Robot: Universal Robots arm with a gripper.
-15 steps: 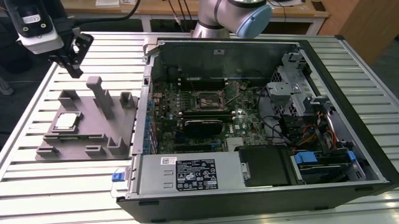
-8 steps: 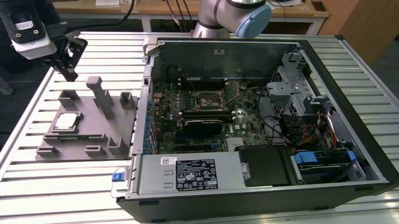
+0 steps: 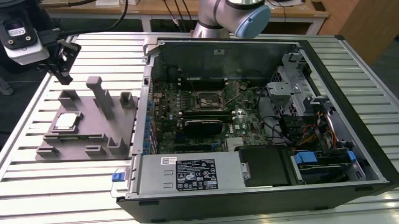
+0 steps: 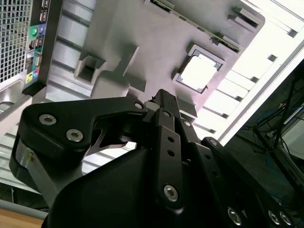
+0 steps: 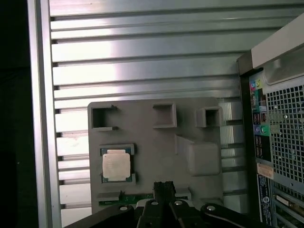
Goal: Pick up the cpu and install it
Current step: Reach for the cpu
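Pickup stage imo, nothing grabbed yet. The cpu [image 3: 65, 122] sits in the grey tray [image 3: 93, 140] on the desk [image 3: 62, 186], on the exterior view's left of the PC case [image 3: 249, 28]. The tool [image 3: 63, 77] hovers near it, closed and empty. I reckon a grab needs it opened and squared over the chip.

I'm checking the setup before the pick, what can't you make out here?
Socket: exterior view, too small to tell whether it is empty.
Tray: first wrist view, one edge hidden behind the gripper.
Computer case: first wrist view, cut off by the picture's edge.
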